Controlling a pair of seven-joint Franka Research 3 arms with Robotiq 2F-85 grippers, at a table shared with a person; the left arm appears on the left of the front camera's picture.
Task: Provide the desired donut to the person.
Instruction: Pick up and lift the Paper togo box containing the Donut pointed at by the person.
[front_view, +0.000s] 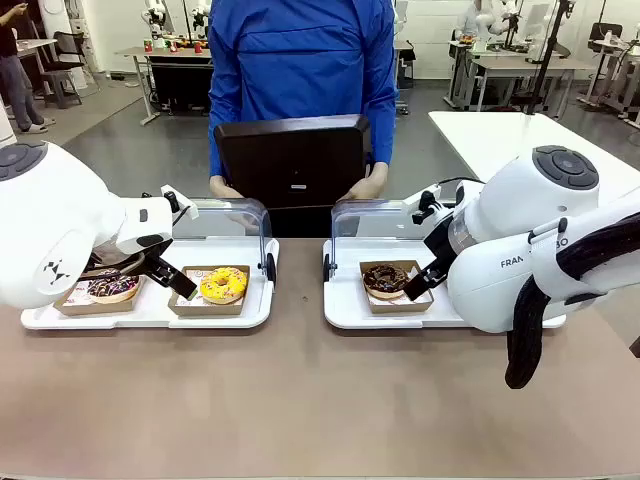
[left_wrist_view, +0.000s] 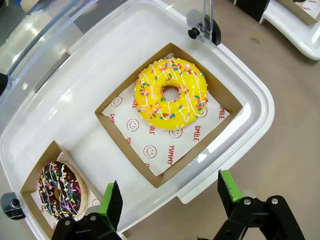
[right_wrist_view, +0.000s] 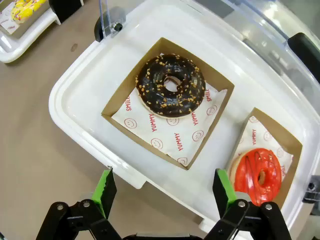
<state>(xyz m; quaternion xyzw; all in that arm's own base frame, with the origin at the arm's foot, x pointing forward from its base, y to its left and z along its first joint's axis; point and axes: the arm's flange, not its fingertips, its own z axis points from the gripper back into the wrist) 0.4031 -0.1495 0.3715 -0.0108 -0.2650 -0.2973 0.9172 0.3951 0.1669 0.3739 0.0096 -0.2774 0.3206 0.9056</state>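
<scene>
Person (front_view: 300, 60) in blue jacket stands across the table (front_view: 300, 400). Left claw (left_wrist_view: 170, 187), spread wide and empty, hovers above the yellow sprinkled donut (left_wrist_view: 171, 92); right claw (right_wrist_view: 164, 181), likewise spread, hovers above the chocolate donut (right_wrist_view: 171, 85).

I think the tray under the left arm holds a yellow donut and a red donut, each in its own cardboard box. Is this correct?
Not quite. In the left wrist view, the yellow donut shares the tray with a dark donut with coloured sprinkles, not a red one. The rest is right.
</scene>
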